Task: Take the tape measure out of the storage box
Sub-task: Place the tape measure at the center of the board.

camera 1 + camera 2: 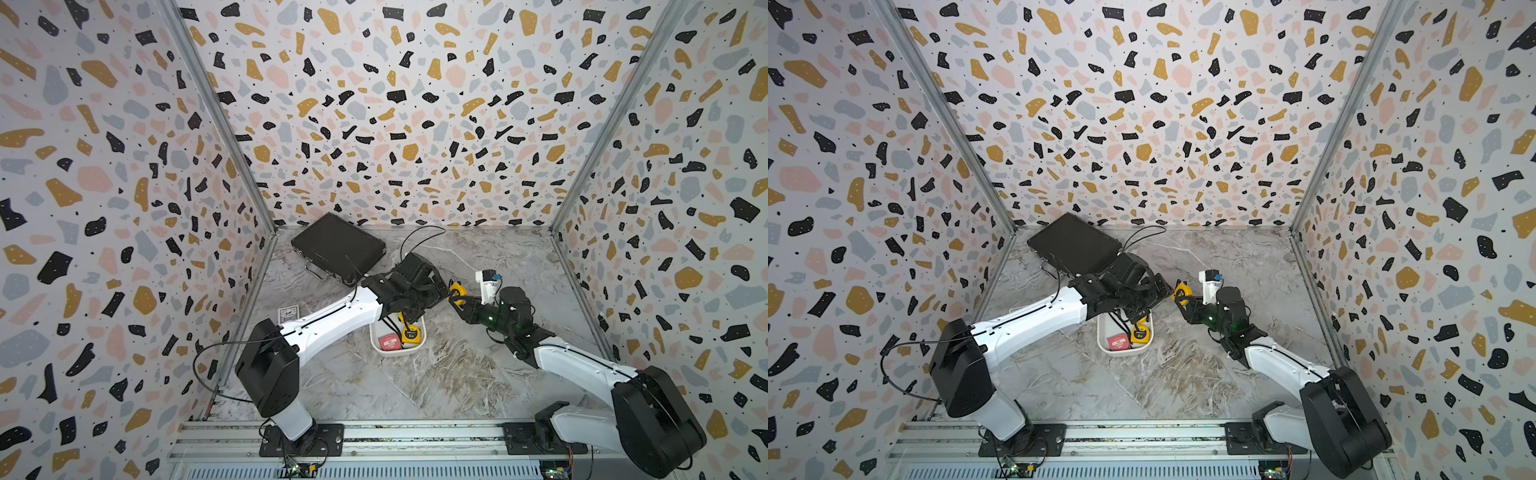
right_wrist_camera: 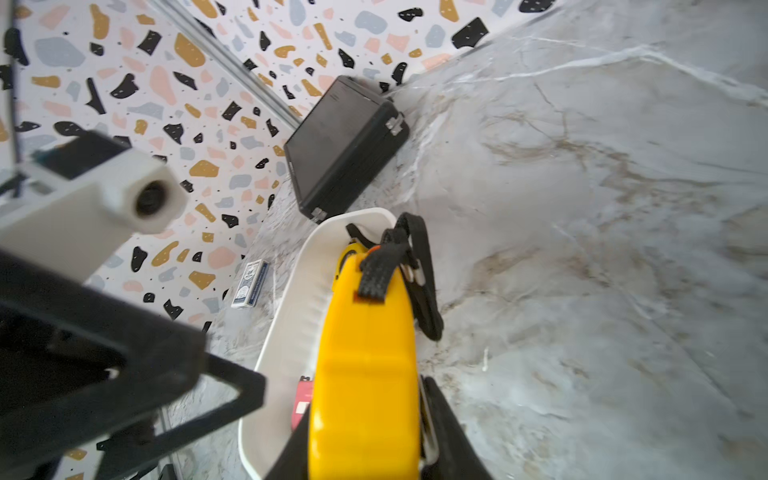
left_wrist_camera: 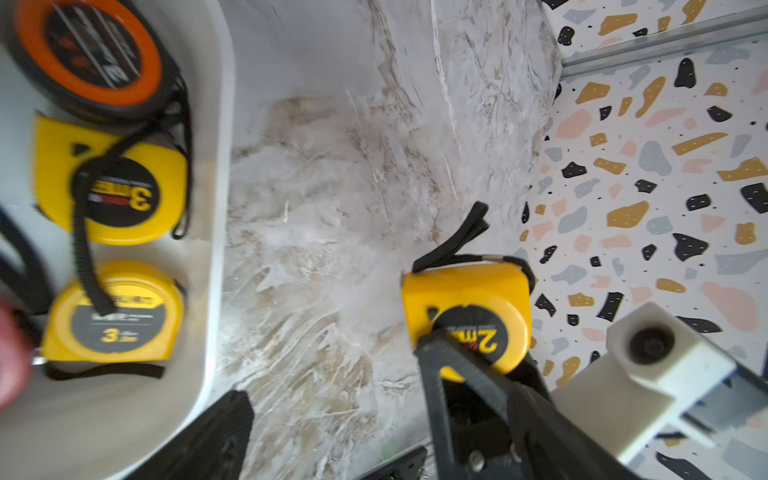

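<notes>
Storage box [image 3: 216, 199] on the counter [image 1: 436, 374]: three tape measures inside, namely orange-black unit [image 3: 89, 54], yellow 3m unit [image 3: 112, 183] and second yellow 3m unit [image 3: 112, 316], plus one red item [image 1: 389, 342]. Yellow 2m tape measure [image 3: 469, 316]: outside the box, off the counter, clamped in right end effector [image 1: 460, 300]. Left end effector [image 1: 436, 289] spread wide, empty.

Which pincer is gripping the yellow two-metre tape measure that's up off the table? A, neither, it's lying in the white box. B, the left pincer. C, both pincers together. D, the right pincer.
D: the right pincer is clamped on the yellow tape measure, one finger across its label, while the left pincer stands open beside it, holding nothing.
</notes>
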You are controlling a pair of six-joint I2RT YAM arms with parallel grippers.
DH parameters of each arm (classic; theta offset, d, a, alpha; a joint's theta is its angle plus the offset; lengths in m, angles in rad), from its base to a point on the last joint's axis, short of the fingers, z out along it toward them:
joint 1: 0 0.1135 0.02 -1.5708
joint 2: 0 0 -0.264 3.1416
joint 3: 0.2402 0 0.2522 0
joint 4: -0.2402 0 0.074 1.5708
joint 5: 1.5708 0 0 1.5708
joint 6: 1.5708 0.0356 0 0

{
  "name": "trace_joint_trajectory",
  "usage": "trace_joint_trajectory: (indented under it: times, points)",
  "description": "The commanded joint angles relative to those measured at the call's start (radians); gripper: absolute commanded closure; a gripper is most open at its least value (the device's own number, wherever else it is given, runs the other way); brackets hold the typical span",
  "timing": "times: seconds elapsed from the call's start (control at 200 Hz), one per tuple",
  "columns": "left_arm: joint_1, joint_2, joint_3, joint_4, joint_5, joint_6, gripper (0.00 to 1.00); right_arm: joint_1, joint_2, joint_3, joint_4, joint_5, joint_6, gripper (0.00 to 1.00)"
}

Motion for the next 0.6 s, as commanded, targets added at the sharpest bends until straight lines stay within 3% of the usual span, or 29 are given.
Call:
trace_joint_trajectory:
  times: [0.0, 0.17, 0.385, 0.596]
  points:
    - [0.009, -0.072, 0.032, -0.147, -0.118, 0.169, 0.0, -0.066, 0.067, 0.061, -0.023, -0.096, 0.052, 0.93]
    - [0.023, -0.113, 0.018, -0.26, -0.192, 0.293, 0.0, -0.16, 0.234, 0.117, -0.044, -0.178, 0.096, 0.92]
    - [0.069, -0.168, -0.073, -0.262, -0.164, 0.309, 0.0, -0.231, 0.372, 0.163, -0.049, -0.223, 0.153, 0.92]
    - [0.087, -0.183, -0.111, -0.256, -0.166, 0.317, 0.0, -0.258, 0.41, 0.168, -0.102, -0.235, 0.179, 0.91]
